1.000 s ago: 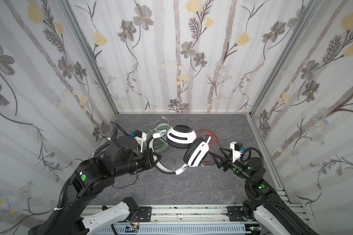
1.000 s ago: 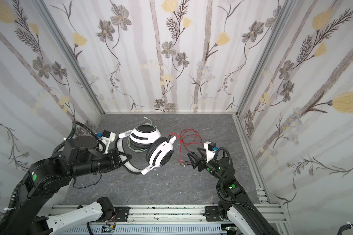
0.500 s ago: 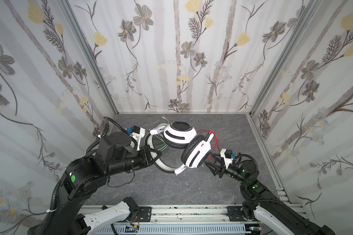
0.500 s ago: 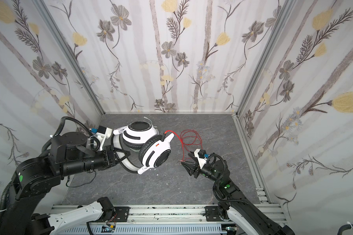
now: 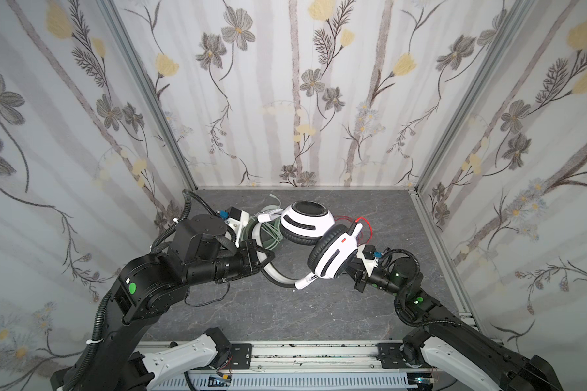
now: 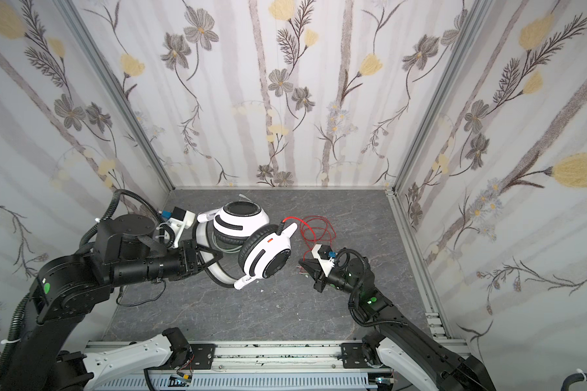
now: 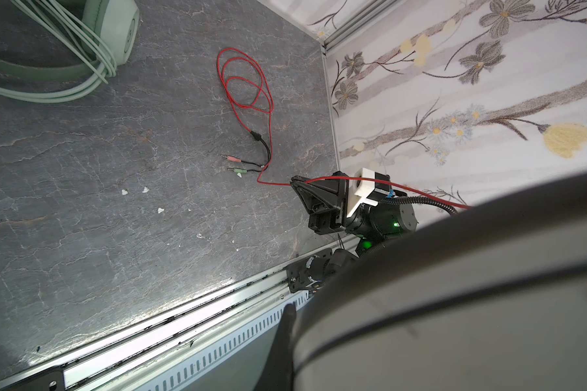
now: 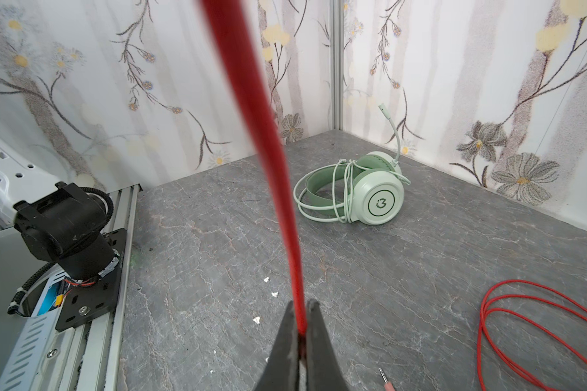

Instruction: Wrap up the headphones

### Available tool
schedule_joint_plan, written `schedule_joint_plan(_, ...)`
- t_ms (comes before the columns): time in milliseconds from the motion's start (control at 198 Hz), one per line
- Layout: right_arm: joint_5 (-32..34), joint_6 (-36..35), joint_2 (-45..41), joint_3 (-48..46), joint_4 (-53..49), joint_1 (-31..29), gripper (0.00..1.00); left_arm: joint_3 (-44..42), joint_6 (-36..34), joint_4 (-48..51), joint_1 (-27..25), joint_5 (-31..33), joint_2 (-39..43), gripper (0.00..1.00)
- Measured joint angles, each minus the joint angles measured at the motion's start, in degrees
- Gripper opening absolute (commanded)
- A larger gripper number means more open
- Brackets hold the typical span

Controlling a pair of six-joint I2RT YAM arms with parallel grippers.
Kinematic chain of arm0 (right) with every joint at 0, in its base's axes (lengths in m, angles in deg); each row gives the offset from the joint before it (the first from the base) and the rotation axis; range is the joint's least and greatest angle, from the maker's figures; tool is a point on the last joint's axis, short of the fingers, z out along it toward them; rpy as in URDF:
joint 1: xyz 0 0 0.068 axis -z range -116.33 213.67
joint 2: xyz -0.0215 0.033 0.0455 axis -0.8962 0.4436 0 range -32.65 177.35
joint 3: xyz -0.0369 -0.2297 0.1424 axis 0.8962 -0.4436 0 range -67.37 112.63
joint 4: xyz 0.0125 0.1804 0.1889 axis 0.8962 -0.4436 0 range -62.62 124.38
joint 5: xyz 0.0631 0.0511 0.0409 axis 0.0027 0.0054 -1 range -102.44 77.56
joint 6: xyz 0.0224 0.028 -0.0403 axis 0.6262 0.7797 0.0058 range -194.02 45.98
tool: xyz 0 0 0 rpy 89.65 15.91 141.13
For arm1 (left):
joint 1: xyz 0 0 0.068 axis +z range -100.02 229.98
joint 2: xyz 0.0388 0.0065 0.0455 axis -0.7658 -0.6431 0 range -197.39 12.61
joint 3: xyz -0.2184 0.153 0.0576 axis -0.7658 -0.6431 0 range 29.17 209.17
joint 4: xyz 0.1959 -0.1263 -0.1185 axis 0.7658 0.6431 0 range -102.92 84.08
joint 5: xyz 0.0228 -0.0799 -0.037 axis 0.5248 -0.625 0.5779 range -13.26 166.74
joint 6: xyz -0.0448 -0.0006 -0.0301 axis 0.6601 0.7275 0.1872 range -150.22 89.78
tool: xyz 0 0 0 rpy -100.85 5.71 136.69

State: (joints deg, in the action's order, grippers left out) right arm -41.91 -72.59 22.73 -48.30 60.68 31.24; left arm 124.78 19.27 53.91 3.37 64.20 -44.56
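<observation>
My left gripper (image 5: 264, 261) (image 6: 214, 260) is shut on the white headband (image 5: 278, 276) of the white-and-black headphones (image 5: 332, 253) (image 6: 266, 254), holding them up off the floor. In the left wrist view that headband (image 7: 454, 304) fills the near corner beside one dark finger (image 7: 285, 338). The thin red cord (image 6: 314, 230) (image 7: 244, 84) runs from the near ear cup to my right gripper (image 6: 300, 261) (image 7: 292, 182) (image 8: 300, 303), which is shut on it. Loose loops and the plugs (image 7: 234, 164) lie on the floor. The mint-green headphones (image 8: 373, 193) (image 5: 268, 233) lie at the back left, cord wound round them.
Flowered walls (image 5: 302, 101) close in the grey stone floor (image 5: 319, 315) on three sides. A metal rail (image 5: 302, 352) runs along the front edge. Small white crumbs (image 7: 144, 190) dot the floor. The left arm's base (image 8: 68, 230) stands by the rail.
My right gripper has moved in toward the near ear cup and closed on the red cord. The left arm has carried the white-and-black headphones a little back and up.
</observation>
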Motion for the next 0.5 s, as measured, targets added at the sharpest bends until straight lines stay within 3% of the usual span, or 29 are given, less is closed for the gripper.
schedule_joint_plan(187, 12.8, -0.2, -6.8, 3.8, -11.5, -0.3, 0.0, 1.4, -3.0, 5.4, 0.2, 5.2, -1.0, 0.0)
schedule_joint_plan(363, 26.7, -2.2, -11.6, 13.9, -22.0, -0.3, 0.0, -5.2, -7.2, 9.3, 0.2, 9.1, 0.1, 0.0)
schedule_joint_plan(504, 33.3, -6.1, -12.7, 23.0, -27.8, -0.3, 0.0, -8.4, -10.6, 10.3, 0.2, 10.6, -2.7, 0.0)
